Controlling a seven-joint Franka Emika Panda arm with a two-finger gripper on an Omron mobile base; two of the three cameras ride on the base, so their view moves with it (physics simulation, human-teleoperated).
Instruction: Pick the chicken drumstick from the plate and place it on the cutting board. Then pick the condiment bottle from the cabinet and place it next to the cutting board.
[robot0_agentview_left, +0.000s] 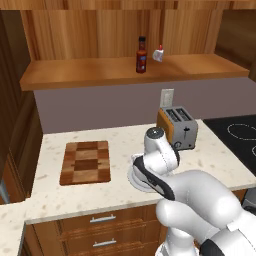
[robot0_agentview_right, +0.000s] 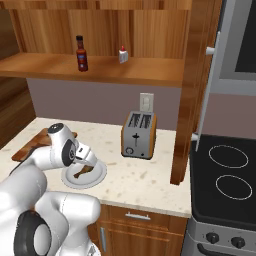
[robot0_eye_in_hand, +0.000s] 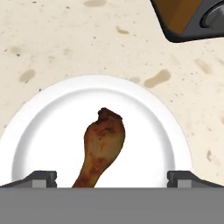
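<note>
Gripper over plate, fingers spread wide, nothing held.
L to R on counter: cutting board, plate w/ chicken drumstick lying on it, toaster just behind. Condiment bottle upright on cabinet shelf, small white item beside. Arm hides drumstick in left base view; hand view shows it between the fingertips.

The white arm rises from the base, bends at a bulky elbow and folds forward, wrist turned downward. The claw points straight down, its two dark fingertips spread wide apart with nothing between them. In the right base view, the hand at the wrist is white, the dark fingertips out of sight.
</note>
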